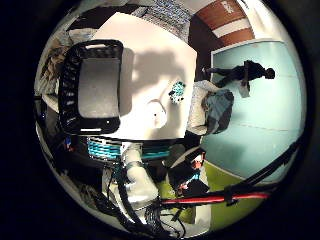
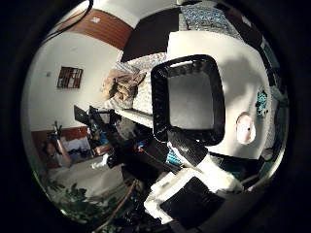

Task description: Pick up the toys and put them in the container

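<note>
A black mesh container stands on a white table, and I see no toy inside it. A small teal toy lies on the table near its edge, away from the container. A white rounded toy lies beside the teal one, between it and the container. In the right thumb side palm view the white toy and the teal toy lie next to the container's long side. My hand is high above the table, its white and black fingers relaxed and holding nothing.
A grey bundle sits just off the table's edge near the toys. A tan and brown heap lies beside the container, off the table. A teal wall rises beyond the table. A patterned cloth lies past the far end.
</note>
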You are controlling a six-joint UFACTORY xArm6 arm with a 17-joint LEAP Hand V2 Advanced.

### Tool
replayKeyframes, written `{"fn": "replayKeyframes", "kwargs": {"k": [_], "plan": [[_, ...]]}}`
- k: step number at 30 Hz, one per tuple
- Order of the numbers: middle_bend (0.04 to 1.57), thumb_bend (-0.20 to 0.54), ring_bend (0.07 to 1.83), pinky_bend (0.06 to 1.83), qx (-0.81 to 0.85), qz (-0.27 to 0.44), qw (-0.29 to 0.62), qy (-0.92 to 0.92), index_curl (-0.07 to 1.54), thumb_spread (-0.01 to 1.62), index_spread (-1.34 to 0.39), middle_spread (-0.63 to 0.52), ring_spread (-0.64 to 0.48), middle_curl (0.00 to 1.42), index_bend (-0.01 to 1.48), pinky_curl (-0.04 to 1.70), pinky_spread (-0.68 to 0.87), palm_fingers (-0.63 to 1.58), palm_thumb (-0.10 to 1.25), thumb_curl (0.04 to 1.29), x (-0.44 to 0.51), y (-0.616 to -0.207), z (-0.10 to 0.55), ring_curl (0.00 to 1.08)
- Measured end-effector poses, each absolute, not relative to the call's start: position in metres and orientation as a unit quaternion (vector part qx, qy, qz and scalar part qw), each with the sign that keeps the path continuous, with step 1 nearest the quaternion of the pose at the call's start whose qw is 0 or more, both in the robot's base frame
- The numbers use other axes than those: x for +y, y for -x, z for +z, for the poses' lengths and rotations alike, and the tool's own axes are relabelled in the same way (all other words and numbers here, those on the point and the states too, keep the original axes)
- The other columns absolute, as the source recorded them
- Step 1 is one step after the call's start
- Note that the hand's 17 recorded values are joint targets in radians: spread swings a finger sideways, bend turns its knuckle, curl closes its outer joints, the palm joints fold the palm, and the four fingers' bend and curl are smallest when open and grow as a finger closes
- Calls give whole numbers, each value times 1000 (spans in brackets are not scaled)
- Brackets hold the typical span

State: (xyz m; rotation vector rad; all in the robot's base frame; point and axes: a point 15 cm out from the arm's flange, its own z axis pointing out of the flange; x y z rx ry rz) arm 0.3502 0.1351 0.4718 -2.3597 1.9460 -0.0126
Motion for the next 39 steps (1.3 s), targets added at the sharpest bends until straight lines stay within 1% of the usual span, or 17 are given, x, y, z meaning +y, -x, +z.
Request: {"fn": "replayKeyframes", "kwargs": {"k": [8, 17, 23, 26, 30, 35, 39], "plan": [[194, -19, 408, 680, 678, -10, 45, 734, 284, 1153, -296, 48, 216, 315, 162, 236, 494, 133, 637, 345, 85, -371, 471, 238], [199, -22, 445, 684, 742, -20, 47, 669, 271, 1154, -277, 46, 206, 320, 151, 236, 493, 149, 617, 342, -15, -396, 468, 246], [201, -22, 453, 693, 797, -6, 35, 603, 267, 1157, -198, 88, 211, 328, 155, 234, 489, 143, 584, 333, -90, -408, 445, 243], [185, -20, 482, 738, 819, -3, 34, 572, 261, 1158, -143, 160, 242, 318, 144, 245, 505, 119, 578, 333, -119, -417, 430, 247], [198, -19, 499, 795, 846, -3, 35, 532, 257, 1167, -86, 217, 279, 316, 151, 257, 525, 91, 569, 331, -142, -428, 415, 246], [207, -19, 470, 781, 863, -15, 48, 502, 264, 1169, -59, 240, 289, 323, 159, 248, 532, 61, 570, 328, -156, -449, 401, 235], [186, -19, 450, 795, 875, -20, 52, 480, 270, 1169, -73, 253, 305, 312, 156, 252, 539, 11, 570, 327, -171, -466, 380, 233]]}}
